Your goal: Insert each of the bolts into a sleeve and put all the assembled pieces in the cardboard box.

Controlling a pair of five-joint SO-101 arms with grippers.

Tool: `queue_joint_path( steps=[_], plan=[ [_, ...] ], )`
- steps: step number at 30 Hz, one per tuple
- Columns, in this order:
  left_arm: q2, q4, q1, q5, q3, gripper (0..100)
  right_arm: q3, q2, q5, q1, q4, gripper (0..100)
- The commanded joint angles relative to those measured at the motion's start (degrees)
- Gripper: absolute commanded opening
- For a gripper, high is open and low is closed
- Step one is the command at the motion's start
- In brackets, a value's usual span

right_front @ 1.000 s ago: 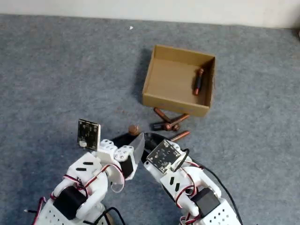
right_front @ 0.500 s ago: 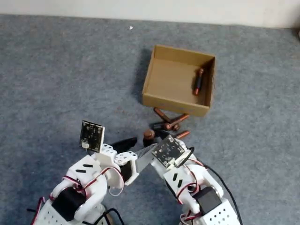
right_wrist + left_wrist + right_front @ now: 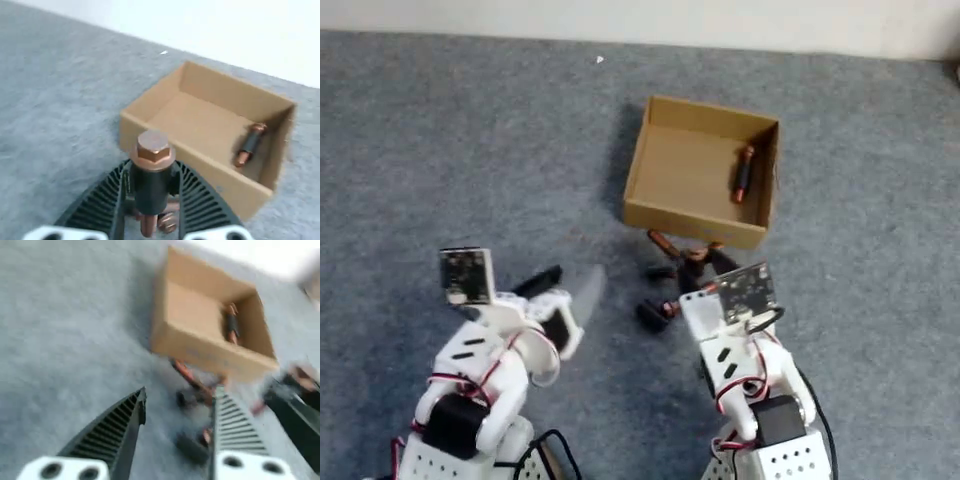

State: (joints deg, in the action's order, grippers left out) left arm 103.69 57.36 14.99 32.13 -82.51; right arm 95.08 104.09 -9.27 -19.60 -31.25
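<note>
My right gripper (image 3: 150,200) is shut on a black sleeve (image 3: 150,186) with a copper bolt (image 3: 152,146) pushed through it, held upright. In the high view the right gripper (image 3: 705,262) sits just in front of the cardboard box (image 3: 645,165), above the loose pile of bolts (image 3: 665,245). One assembled piece (image 3: 743,175) lies inside the box. A dark sleeve (image 3: 652,314) lies on the carpet with a copper bolt end beside it. My left gripper (image 3: 575,277) is open and empty, left of the pile. From the left wrist, its fingers (image 3: 125,425) frame the bolts (image 3: 192,382) and the sleeve (image 3: 192,447).
Grey carpet covers the floor all round, with wide free room left of the box. A pale wall (image 3: 620,18) runs along the far edge. The box's front wall (image 3: 200,165) stands between the held piece and the box floor.
The right gripper has carried the sleeve and bolt to the right and forward, up to the box front. The left arm has swung away to the left, gripper open.
</note>
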Motion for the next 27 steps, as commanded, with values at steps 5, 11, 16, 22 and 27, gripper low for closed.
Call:
queue_joint_path(
  steps=[5,11,16,22,27],
  plan=[
    [0.48,-30.15,-13.93,-0.53,-14.11,1,-8.31,0.66,0.62,6.46,0.22,0.6],
    [0.57,-32.09,-14.20,-0.53,-14.64,1,-15.60,-0.04,0.35,6.46,0.22,0.8],
    [0.57,-32.09,-14.29,-0.53,-14.64,1,-25.71,-14.02,0.26,6.37,1.10,0.9],
    [0.57,-32.09,-14.99,-0.53,-14.64,1,-40.22,-41.01,-1.41,6.55,7.25,0.8],
    [0.57,-32.44,-16.31,-0.53,-14.64,1,-48.66,-61.58,-2.11,6.64,14.64,0.7]
  ],
)
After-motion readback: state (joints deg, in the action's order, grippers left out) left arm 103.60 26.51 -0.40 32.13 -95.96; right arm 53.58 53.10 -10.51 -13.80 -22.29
